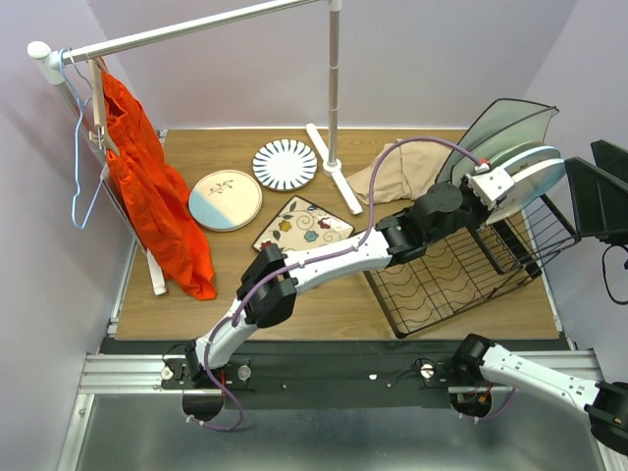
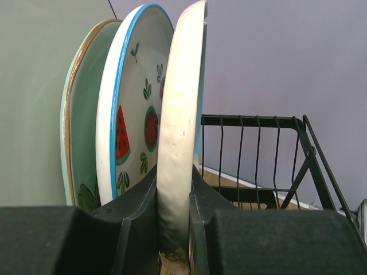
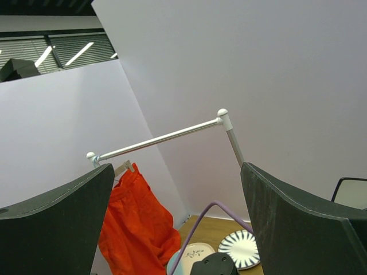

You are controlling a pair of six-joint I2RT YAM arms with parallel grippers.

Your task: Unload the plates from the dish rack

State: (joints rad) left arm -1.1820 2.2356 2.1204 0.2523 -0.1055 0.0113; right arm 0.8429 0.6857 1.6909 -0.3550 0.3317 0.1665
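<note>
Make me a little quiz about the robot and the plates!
1. True or false: three plates lie flat on the table.
2. Which fruit is painted on the blue-rimmed plate in the dish rack? A banana, B watermelon, C cherry.
3. Which plate is the left gripper pinching?
Key: 1 true; 2 B; 3 the cream and light-blue plate.
</note>
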